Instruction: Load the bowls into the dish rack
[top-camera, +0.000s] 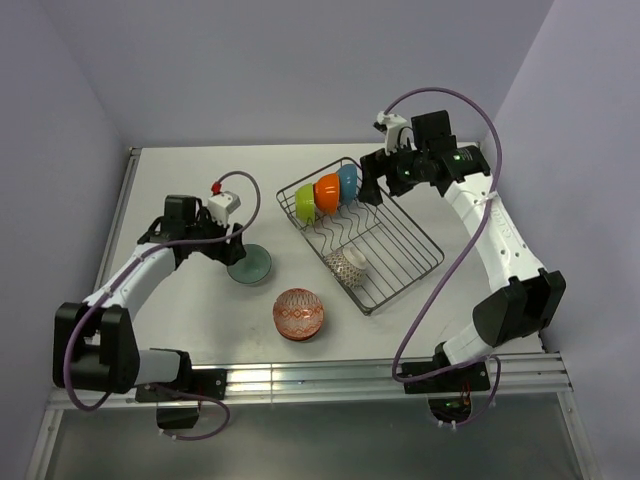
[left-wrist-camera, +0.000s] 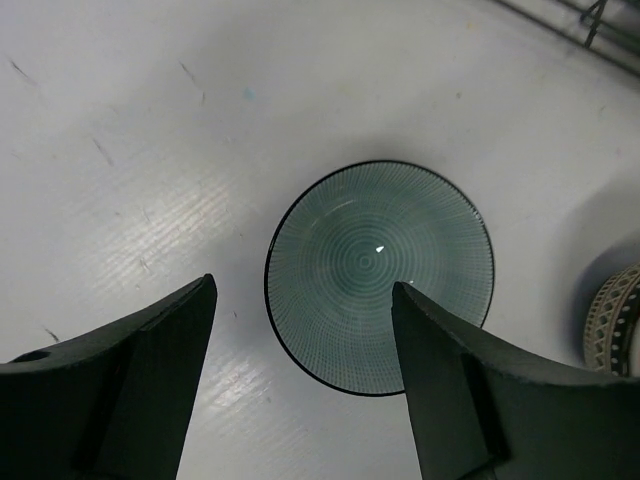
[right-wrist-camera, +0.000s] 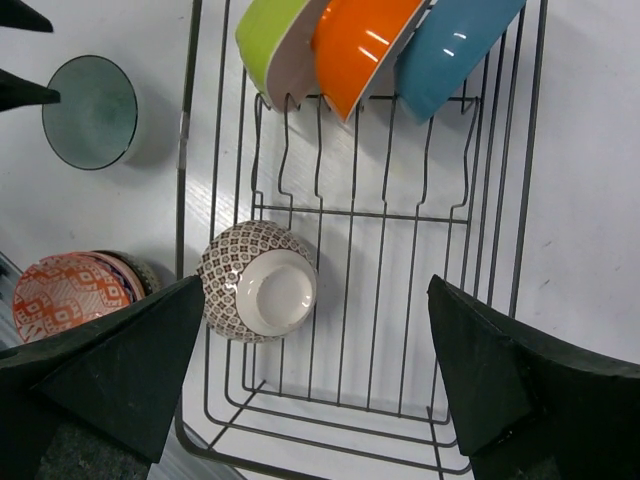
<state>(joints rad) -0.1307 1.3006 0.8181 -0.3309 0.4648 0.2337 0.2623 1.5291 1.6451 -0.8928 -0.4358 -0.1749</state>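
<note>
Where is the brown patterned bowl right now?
In the top view the brown patterned bowl lies inside the dish rack, at its near end by the left wall, apart from the three plain bowls standing at its far end.

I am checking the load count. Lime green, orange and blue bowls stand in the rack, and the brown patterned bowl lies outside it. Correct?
Not quite. The brown patterned bowl lies inside the dish rack, on its wires; the right wrist view shows it. The rest holds.
</note>
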